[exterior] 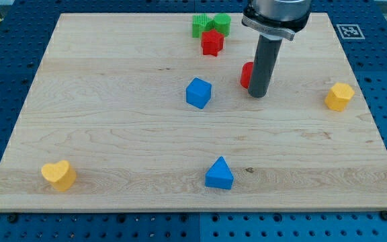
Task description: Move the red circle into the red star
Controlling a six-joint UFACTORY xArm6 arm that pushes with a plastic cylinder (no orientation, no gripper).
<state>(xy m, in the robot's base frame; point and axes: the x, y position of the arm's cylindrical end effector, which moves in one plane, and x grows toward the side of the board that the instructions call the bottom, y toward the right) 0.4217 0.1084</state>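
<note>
The red circle (246, 74) lies right of centre near the view's top, mostly hidden behind my rod. My tip (258, 95) rests on the board touching the circle's right side. The red star (212, 43) sits up and to the left of the circle, just below two green blocks.
A green star (199, 25) and a green circle (222, 23) sit at the board's top edge. A blue cube (198, 93) lies left of the circle. A blue triangle (219, 174), a yellow heart (59, 175) and a yellow hexagon (339, 97) lie farther off on the wooden board (99, 101).
</note>
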